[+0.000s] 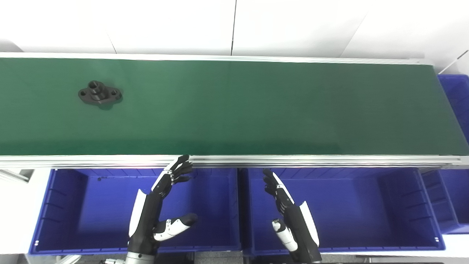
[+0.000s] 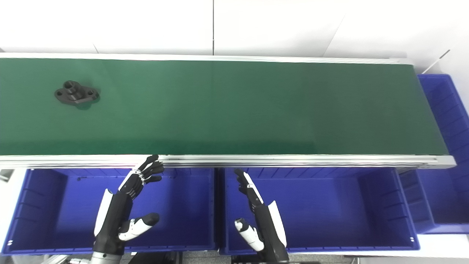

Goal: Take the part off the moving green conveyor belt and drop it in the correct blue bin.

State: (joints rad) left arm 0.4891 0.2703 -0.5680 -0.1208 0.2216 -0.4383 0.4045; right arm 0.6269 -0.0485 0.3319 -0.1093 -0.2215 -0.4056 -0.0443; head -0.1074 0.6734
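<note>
The green conveyor belt (image 1: 234, 110) spans the scene from left to right. Below its near edge sit two large blue bins, the left bin (image 1: 73, 212) and the right bin (image 1: 366, 209); a third bin (image 1: 456, 99) stands at the belt's right end. The left hand (image 1: 157, 209) hovers over the left bin, fingers (image 1: 177, 170) spread, holding nothing. The right hand (image 1: 289, 216) hovers over the right bin, likewise spread and empty. The black part (image 1: 99, 93) lies near the belt's left end, toward its far edge, well apart from both hands.
</note>
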